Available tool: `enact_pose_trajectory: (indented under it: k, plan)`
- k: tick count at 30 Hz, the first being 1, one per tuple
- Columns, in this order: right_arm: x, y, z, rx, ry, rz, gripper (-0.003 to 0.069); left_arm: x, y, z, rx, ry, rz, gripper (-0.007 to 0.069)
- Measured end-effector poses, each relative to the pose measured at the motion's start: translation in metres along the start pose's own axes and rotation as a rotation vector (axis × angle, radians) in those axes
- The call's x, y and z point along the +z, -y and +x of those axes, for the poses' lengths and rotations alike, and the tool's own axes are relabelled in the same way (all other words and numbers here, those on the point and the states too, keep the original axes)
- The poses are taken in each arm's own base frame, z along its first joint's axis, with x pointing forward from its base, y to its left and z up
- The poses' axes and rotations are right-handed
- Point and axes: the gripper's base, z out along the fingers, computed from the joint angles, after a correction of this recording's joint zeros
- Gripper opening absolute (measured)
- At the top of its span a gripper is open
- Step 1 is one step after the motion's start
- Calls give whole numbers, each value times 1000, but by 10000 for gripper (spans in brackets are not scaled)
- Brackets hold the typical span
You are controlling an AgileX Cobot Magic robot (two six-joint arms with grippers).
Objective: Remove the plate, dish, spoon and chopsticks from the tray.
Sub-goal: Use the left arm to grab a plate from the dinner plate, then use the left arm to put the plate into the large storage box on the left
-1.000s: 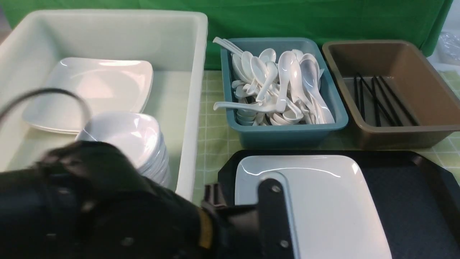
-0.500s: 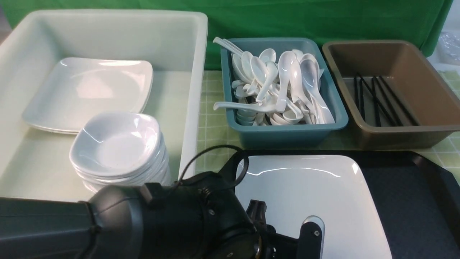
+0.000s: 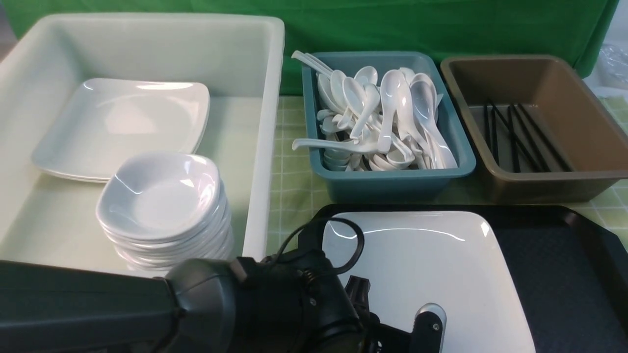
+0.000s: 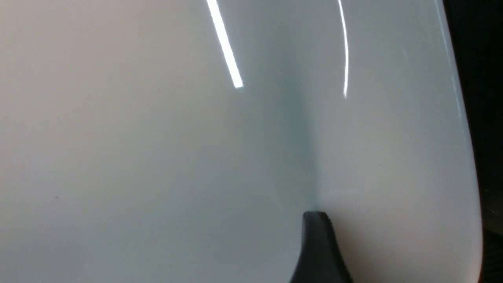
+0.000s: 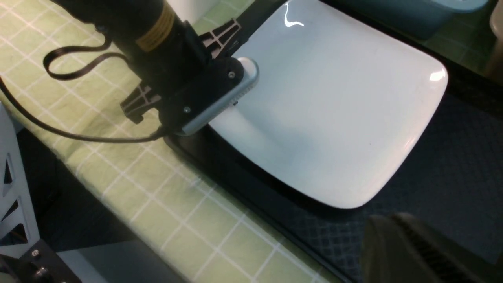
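Observation:
The large white plate [image 3: 431, 264] lies flat on the black tray [image 3: 564, 274], on its left half. My left gripper [image 3: 424, 326] sits at the plate's near-left rim. One finger [image 4: 318, 247] rests on top of the plate [image 4: 157, 137] and the other is hidden beneath the rim, so its grip is unclear. From the right wrist view, the left gripper [image 5: 235, 84] straddles the edge of the plate [image 5: 334, 110]. My right gripper [image 5: 387, 224] hovers shut over the tray [image 5: 452, 165] with nothing in it. No other dish, spoon or chopsticks show on the tray.
A white tub [image 3: 265, 122] at the left holds square plates and a stack of small bowls [image 3: 162, 201]. Behind the tray stand a teal bin [image 3: 392, 181] piled with white cutlery and a brown bin [image 3: 539, 184] with black sticks. The table's near edge runs beside the tray.
My left arm has sunk lower to the plate's near-left rim. The plate has not moved.

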Motion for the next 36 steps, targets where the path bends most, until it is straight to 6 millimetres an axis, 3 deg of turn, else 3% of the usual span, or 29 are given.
enact_pose_trajectory:
  k: [3, 6, 9, 13, 15, 18, 23, 32, 36]
  plan:
    - [0, 0, 0, 0, -1, -2, 37, 0, -2, -5, -13, 20, -33, 251]
    - [0, -1, 0, 2, -5, -11, 37, -1, -1, -9, 0, 24, -47, 223]
    - [0, -2, 1, 7, -9, -22, 37, -18, 6, -15, -21, 34, -52, 204]
    - [0, -2, 1, 7, -10, -24, 37, -63, 17, -26, -25, 108, -97, 100]
    - [0, -2, 1, 7, -10, -24, 37, -75, 19, -27, -27, 131, -114, 71]
    - [0, -2, 1, 7, -8, -23, 37, -123, 24, -31, -39, 221, -175, 26]
    - [0, 1, 0, 41, 5, 6, 37, -164, 28, -27, -61, 299, -215, 26]
    - [-2, 11, -6, 133, 66, 114, 37, -206, 27, -19, -66, 408, -318, 26]
    - [-10, 17, -12, 196, 124, 153, 38, -237, 20, -12, -109, 462, -422, 26]
